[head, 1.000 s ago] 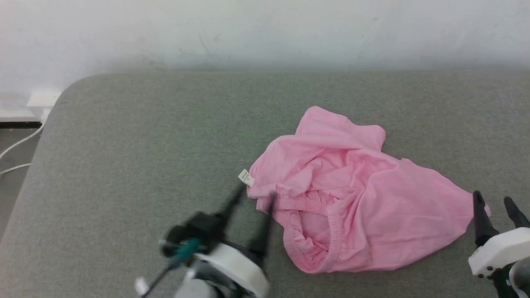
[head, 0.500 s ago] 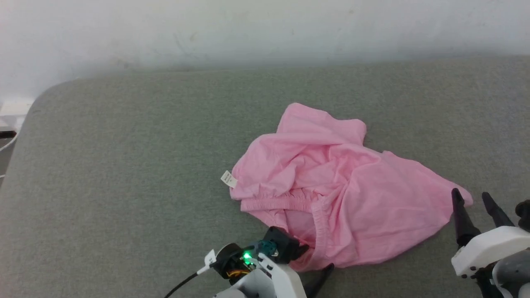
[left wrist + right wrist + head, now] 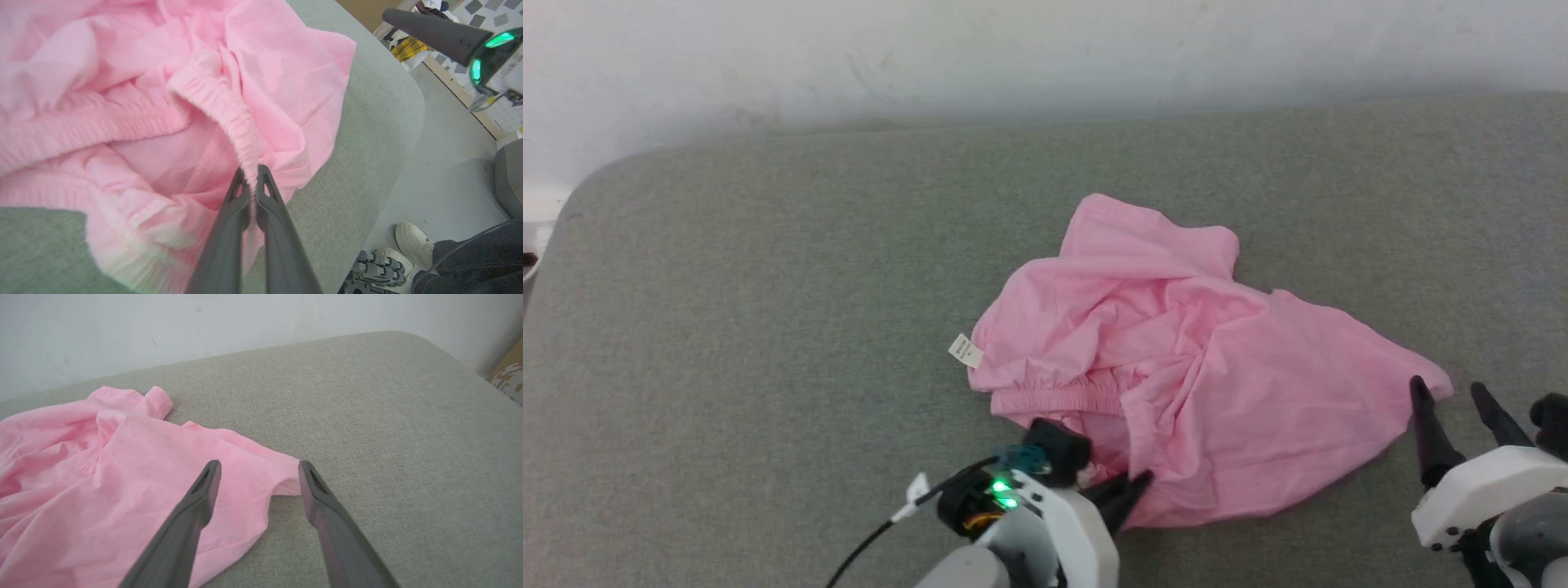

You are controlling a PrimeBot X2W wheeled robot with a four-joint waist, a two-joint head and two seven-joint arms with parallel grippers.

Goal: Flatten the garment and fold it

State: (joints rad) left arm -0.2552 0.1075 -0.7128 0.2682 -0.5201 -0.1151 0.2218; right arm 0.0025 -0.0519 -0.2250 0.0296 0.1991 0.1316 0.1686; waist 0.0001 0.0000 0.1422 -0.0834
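Jaws of the left gripper (image 3: 253,171) pinch shut on the elastic waistband (image 3: 229,118) at the six o'clock edge of the crumpled pink garment (image 3: 1217,384), the right gripper (image 3: 259,465) jaws wide astride its three o'clock corner, bare grey tabletop (image 3: 768,310) open from nine to twelve o'clock.

Crumpled pink garment (image 3: 1241,392) lying on a grey-green tabletop (image 3: 768,327).

The tabletop is a broad surface covered in coarse woven cloth, with rounded corners and its far edge against a white wall (image 3: 1013,49). The garment sits right of the middle, bunched in soft folds. Its gathered elastic waistband (image 3: 1054,400) faces the near edge. A small white label (image 3: 964,350) sticks out from its left side onto the bare cloth. One pointed corner of the garment spreads flat toward the right.
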